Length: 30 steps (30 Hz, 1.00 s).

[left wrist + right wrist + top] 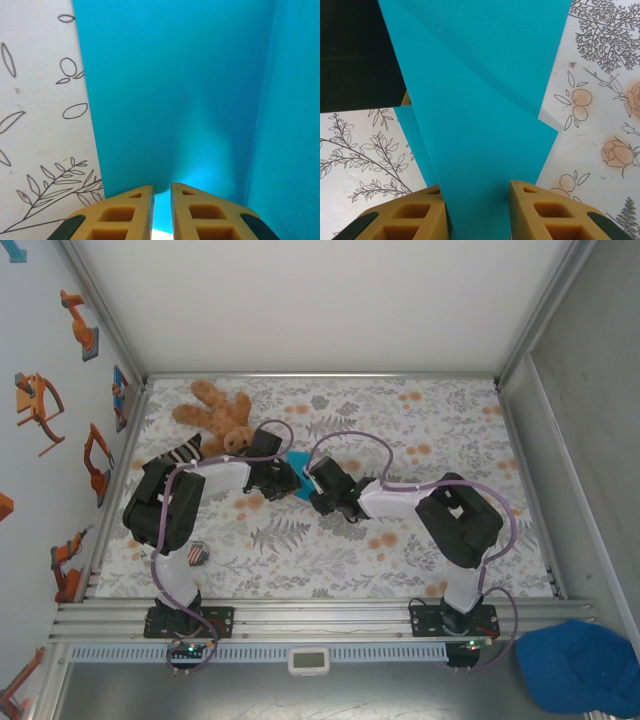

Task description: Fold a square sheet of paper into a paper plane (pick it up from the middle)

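Two hands met at the folded blue paper in the middle of the table (420, 540).

On the left, a fuzzy brown teddy bear (218, 412) lay near the far edge. The left hand (162, 192) had its yellow fingers pressed nearly together, not pinching the square sheet of paper (175, 90). The paper was thin, smooth and bright blue, and sat between the two hands on the flowery table. From the right wrist it showed flat layers with slanted edges and a sharp corner, so I think a fold was being made. The right hand (476, 195) had its fingers apart with paper between them, and I could not tell if it squeezed. Next, I think the layers needed lining up and a gentle, firm press. Far right lay a soft, darker blue cap (580, 665).
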Motion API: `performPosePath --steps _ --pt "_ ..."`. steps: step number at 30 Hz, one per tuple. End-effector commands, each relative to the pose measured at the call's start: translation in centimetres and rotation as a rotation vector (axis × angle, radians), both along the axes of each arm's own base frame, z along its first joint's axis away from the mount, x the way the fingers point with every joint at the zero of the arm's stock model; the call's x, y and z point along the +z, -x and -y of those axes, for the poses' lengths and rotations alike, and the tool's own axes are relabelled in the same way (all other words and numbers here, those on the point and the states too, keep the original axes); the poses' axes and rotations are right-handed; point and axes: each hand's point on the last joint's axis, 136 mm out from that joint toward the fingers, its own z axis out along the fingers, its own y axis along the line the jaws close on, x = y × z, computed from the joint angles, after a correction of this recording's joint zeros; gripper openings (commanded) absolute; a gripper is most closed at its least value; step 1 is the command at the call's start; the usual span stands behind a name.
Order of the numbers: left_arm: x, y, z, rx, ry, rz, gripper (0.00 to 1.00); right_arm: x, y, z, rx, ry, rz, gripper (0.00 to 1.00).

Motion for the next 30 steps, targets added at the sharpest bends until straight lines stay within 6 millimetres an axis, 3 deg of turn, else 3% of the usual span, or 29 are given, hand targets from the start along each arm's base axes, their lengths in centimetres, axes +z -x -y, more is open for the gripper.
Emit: performPosePath --steps 1,9,23,30 --pt "-1.9 1.3 -0.9 0.004 -0.062 -0.074 0.17 -0.1 -0.3 -0.2 0.007 0.033 0.02 0.32" --pt "-1.8 1.4 -0.9 0.006 -0.061 -0.073 0.17 0.0 -0.3 -0.3 0.006 0.031 0.021 0.1" --pt "-0.1 1.0 -1.0 0.007 -0.051 -0.031 0.17 -0.4 1.2 -1.3 0.048 -0.051 -0.107 0.04" --pt "2.6 0.8 -1.7 0.039 -0.036 0.06 0.21 -0.7 1.2 -1.2 0.002 -0.124 -0.2 0.04"
